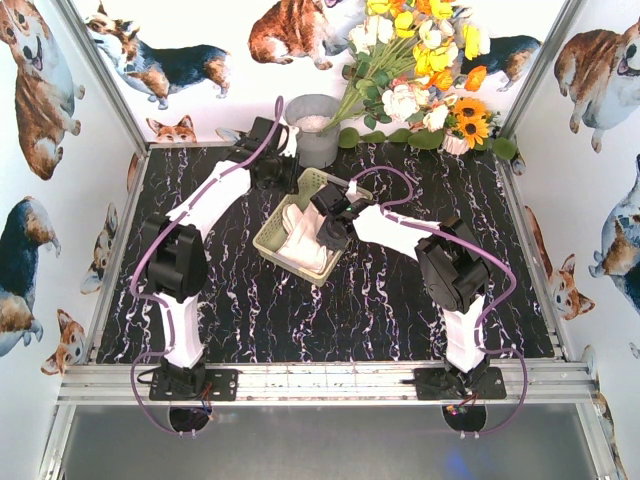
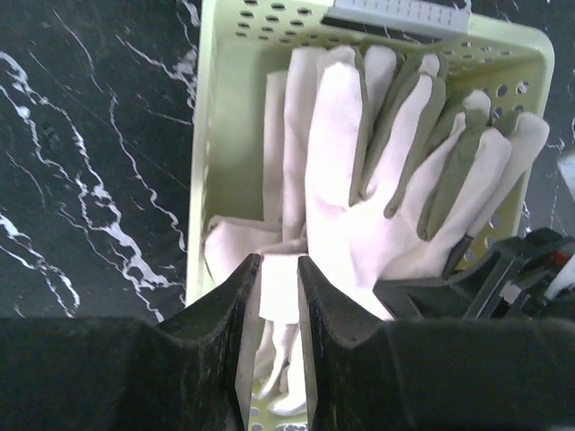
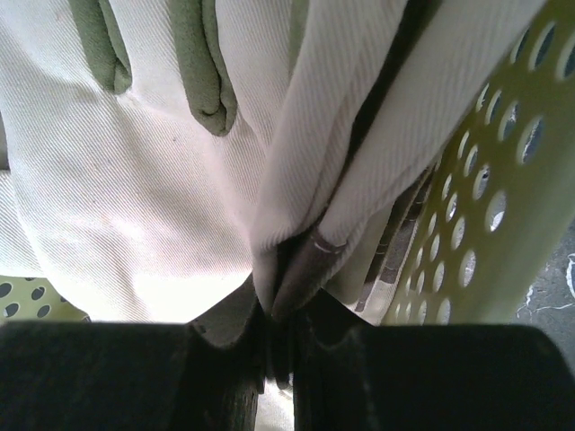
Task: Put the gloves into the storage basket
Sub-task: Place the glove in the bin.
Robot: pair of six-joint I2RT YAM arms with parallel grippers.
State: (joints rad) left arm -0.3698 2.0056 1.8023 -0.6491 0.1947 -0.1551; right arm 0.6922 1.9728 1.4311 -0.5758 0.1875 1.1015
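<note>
A grey metal bucket (image 1: 318,140) stands just behind the far end of the pale yellow-green plastic basket (image 1: 266,232). Past it, a bunch of yellow, white and orange flowers (image 1: 420,60) leans in from the back corner. Both sit on the black, white-veined marble counter (image 1: 400,310).

The basket is shallow and rectangular, its walls pierced with rows of round holes, and it lies at an angle between the two arms. Inside lie the cream woven-fabric gloves (image 2: 341,180) with grey-green strips along the digits, flat, overlapping and filling most of the floor.

The right fingers (image 3: 225,359) are down in the basket near its perforated side wall, pinched closed on a fold of twill glove cloth. The left fingers (image 2: 216,314) hang over the other end with a narrow slit between them. Pale cloth shows through it, but whether they pinch it I cannot tell.
</note>
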